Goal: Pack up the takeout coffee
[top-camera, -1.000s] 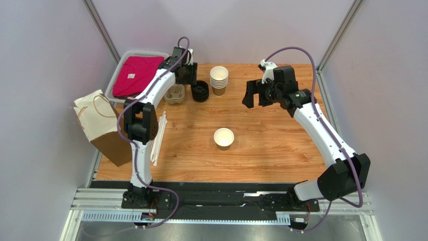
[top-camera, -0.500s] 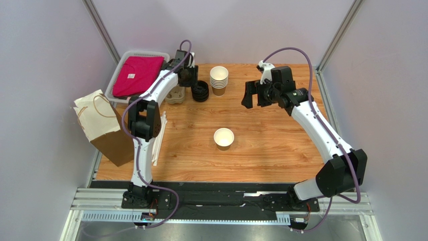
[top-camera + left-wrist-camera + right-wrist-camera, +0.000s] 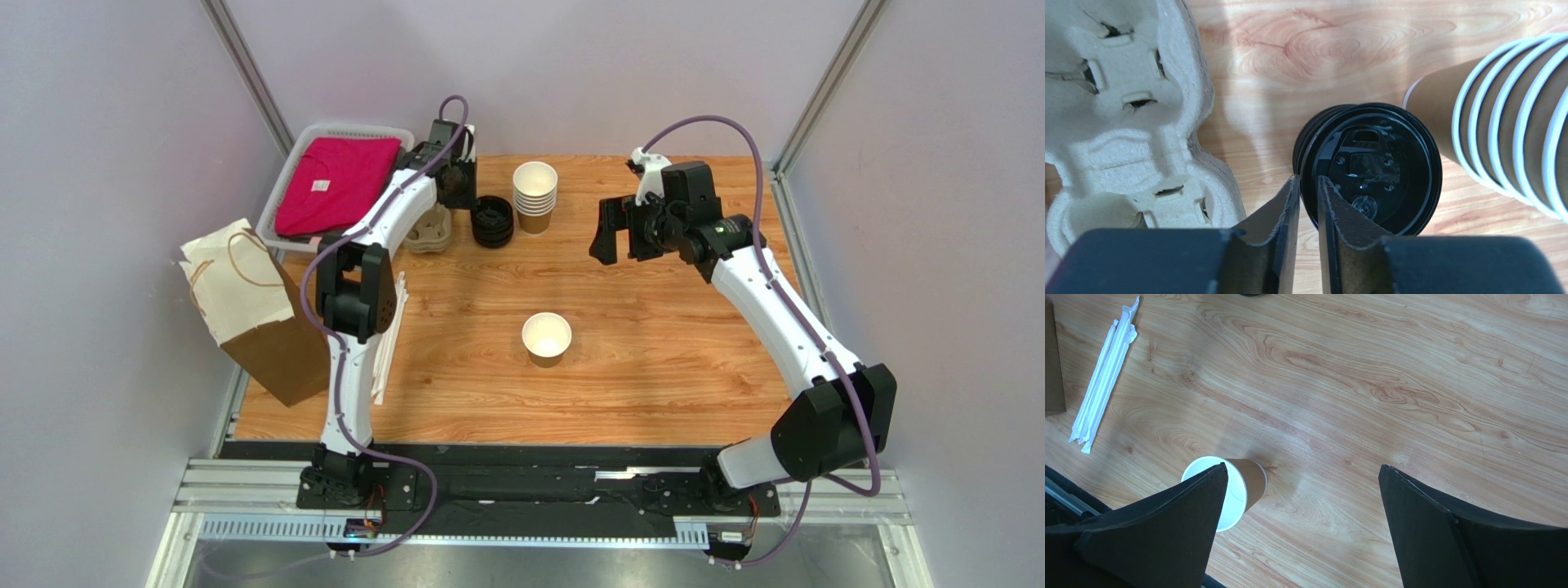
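Observation:
The takeout coffee cup (image 3: pixel 546 337), brown paper with a white inside, stands alone mid-table with no lid on it; the right wrist view catches it (image 3: pixel 1249 482) beside one finger. A pile of black lids (image 3: pixel 493 221) sits at the back. My left gripper (image 3: pixel 470 200) is down at the pile's left edge. Its jaws are nearly together, pinching the rim of the top black lid (image 3: pixel 1373 168) between the fingertips of the left gripper (image 3: pixel 1306 179). My right gripper (image 3: pixel 610 233) hovers wide open over bare wood at the back right, and the right gripper (image 3: pixel 1303 467) holds nothing.
A stack of lidless white-rimmed cups (image 3: pixel 535 194) stands right of the lids, close to them (image 3: pixel 1499 122). A pulp cup carrier (image 3: pixel 426 230) lies left of the lids. A paper bag (image 3: pixel 252 312), a basket with pink cloth (image 3: pixel 337 178) and wrapped straws (image 3: pixel 386 337) occupy the left side.
My left gripper has shifted slightly back and settled at the lid pile, and its jaws have narrowed onto the top lid's rim. The right arm has barely moved.

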`<state>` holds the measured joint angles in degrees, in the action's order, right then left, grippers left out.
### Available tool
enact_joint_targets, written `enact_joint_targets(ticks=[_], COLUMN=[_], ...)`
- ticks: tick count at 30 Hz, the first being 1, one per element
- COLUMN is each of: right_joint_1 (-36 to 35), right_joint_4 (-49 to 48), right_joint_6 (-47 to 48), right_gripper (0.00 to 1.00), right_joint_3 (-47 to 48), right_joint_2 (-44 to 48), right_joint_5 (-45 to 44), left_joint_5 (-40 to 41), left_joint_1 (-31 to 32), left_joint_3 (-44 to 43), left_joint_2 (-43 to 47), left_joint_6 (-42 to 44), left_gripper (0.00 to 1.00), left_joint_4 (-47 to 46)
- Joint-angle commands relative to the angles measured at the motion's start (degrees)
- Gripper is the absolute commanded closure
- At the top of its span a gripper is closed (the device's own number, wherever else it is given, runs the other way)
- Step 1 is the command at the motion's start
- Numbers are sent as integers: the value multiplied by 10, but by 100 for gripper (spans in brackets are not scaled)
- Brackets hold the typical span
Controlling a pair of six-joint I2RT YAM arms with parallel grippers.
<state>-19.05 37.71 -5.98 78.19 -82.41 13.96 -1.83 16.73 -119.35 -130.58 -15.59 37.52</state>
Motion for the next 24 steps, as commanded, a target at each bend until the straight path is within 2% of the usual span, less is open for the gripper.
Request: enact_joint_targets(ticks=[1,8,19,22,24], right_joint_1=[2,2,7,16,29], right_joint_4=[-6,-5,-4,21,54], right_joint_6=[-4,-6,-2,38,92], right_gripper=[0,0,0,0,0], right_joint_3=[22,24,46,72,106], right_joint_2=[1,2,0,-8,-9], right_joint_5=[-6,-3,14,54,113], left_joint_5=[13,16,-14,-33,-77], left_joint_1=[0,-5,-19,-20,-20], left_joint_3=[-29,-30,-12,-6,-1], left_joint_2=[-7,7,76,112,144], left_joint_6=[-7,-5,-4,4,19], left_gripper=[79,100,100,100,100], left_joint_4=[-3,5,13,23,39])
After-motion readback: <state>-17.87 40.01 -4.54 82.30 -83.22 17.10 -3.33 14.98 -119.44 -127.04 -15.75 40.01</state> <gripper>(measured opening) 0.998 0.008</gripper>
